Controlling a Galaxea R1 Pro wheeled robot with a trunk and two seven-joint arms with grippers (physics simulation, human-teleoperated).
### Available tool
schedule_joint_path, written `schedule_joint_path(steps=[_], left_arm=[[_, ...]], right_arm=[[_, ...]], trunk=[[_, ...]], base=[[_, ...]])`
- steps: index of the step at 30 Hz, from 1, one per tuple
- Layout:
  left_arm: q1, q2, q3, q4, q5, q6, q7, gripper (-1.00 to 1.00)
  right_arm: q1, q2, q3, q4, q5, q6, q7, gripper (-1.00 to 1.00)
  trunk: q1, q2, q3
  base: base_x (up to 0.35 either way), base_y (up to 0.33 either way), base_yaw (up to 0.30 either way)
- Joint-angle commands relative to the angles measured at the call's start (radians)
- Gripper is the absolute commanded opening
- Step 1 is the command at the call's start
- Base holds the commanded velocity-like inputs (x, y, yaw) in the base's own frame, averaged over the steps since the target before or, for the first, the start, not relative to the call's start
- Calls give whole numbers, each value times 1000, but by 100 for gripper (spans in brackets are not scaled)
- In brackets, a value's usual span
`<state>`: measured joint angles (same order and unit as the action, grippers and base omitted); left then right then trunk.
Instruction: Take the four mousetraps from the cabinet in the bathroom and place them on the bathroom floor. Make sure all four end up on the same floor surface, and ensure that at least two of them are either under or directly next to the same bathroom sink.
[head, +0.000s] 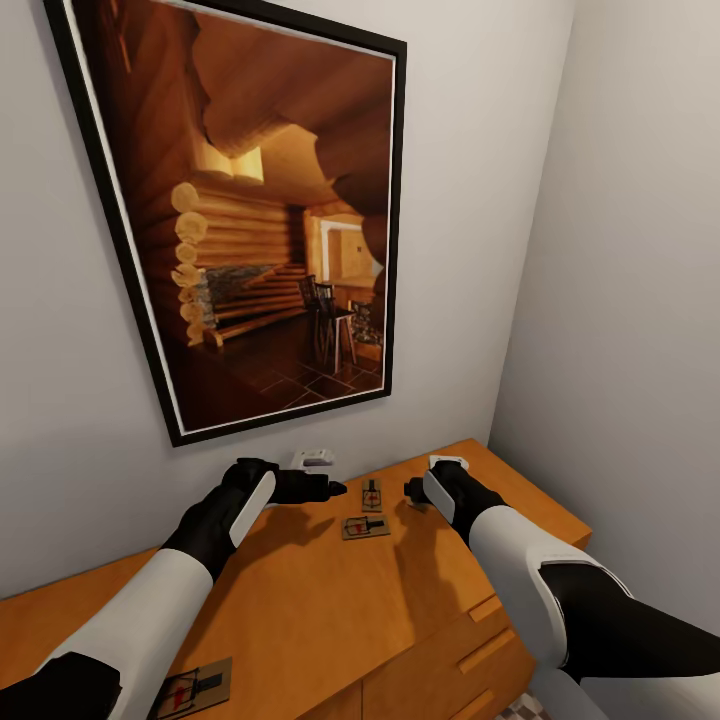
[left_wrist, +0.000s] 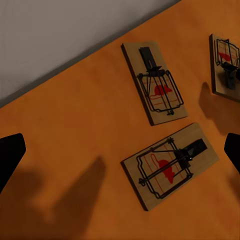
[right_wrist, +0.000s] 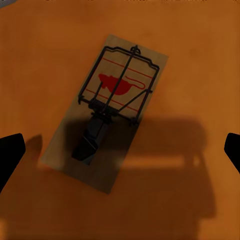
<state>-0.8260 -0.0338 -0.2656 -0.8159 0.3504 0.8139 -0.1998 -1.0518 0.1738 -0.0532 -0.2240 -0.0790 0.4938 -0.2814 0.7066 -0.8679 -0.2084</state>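
Four mousetraps can be counted on the flat top of the cabinet (head: 300, 590), so none has been put on the bathroom floor yet. Two lie near the cabinet's back edge: one upright-ish trap (head: 372, 494) and, just in front of it, a second trap (head: 366, 527). A third (head: 418, 496) is mostly hidden under the right gripper (head: 412, 492), and a fourth (head: 195, 688) sits way off at the cabinet's front edge, by the left forearm.

In the left wrist view two traps (left_wrist: 155, 82) (left_wrist: 170, 165) are framed between widely parted fingertips, with a third (left_wrist: 225, 67) at the picture's edge. The left gripper (head: 338, 489) is hung above the cabinet top beside the pair, holding nothing. In the right wrist view one trap (right_wrist: 107, 112) is seen straight down between jaws spread just as wide, also empty.

A small white part of the left gripper shows against the wall behind the traps, and a framed cabin picture (head: 250, 210) is hung above.

Risks: these boards are thin and flat, so a board could be skidded across the wood by the fingertips instead of gripped, or the wire spring could be snagged. The close pair could also be knocked together.

No readable writing is seen; only a red mouse-shaped mark, probably a logo, though it's too blurry to call.
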Motion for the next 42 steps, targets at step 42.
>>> schedule_joint_path(steps=[42], left_arm=[[-1,1,1,-2,-5,4,-4,100]], right_arm=[[-1,1,-5,-2,-9,-1,-7,100]], trunk=[[0,-1,-2]], base=[[0,0,0]])
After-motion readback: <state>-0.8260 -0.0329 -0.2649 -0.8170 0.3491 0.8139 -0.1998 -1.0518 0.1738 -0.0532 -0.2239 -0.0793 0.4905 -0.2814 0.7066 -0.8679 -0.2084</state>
